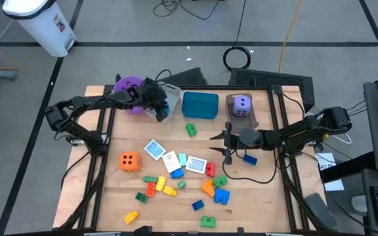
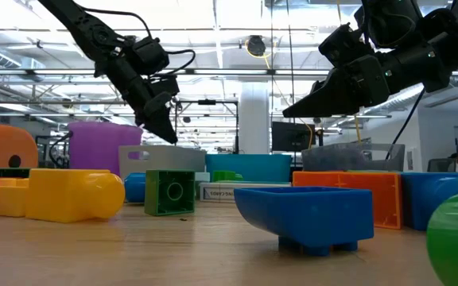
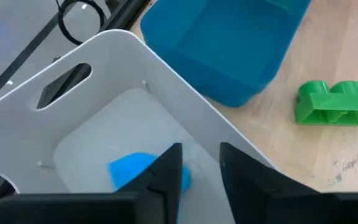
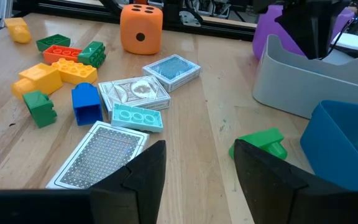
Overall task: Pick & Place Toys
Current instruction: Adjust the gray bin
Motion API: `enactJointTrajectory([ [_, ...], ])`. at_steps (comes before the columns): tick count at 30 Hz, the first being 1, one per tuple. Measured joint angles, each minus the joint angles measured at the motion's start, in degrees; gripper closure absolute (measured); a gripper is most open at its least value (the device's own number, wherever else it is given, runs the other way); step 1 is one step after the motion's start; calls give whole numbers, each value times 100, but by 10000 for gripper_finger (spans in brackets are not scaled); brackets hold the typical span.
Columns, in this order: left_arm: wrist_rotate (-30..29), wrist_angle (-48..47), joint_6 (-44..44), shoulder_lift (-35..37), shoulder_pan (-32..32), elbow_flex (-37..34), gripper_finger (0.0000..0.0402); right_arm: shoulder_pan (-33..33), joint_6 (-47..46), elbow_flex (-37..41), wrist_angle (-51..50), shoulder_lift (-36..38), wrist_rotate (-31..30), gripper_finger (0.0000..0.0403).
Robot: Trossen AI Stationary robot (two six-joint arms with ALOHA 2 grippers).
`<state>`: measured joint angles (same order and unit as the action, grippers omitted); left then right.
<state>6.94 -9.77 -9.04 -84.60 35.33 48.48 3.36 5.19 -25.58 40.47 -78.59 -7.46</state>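
My left gripper is open over the grey bin at the table's far left, fingers pointing down into it. A blue piece lies on the bin's floor beside one finger, apart from the gap. My right gripper is open and empty above the table's middle, pointing toward the left edge. A green brick lies just ahead of it. The orange die, cards and several bricks lie on the table. The purple die sits in the brown bin.
The teal bin stands between the grey bin and the brown bin along the far edge. The purple bucket stands behind the left arm. A blue brick lies under the right arm. Bare wood shows at the near right.
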Motion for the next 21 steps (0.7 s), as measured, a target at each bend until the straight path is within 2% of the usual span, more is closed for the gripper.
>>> enactJointTrajectory([
  [5, -9, -72, -43, -4, 0, 265, 248, 0, 0, 0, 0, 0, 0, 222],
  [8, -241, -433, -129, -4, 0, 556, 240, 2, 0, 0, -4, 0, 0, 222],
  [14, -256, -937, 59, 2, -2, 813, 238, 0, 7, 0, -42, 0, 0, 222],
  [21, -413, -2050, 37, 2, -51, 812, 239, 1, 18, 0, -43, 0, 0, 222],
])
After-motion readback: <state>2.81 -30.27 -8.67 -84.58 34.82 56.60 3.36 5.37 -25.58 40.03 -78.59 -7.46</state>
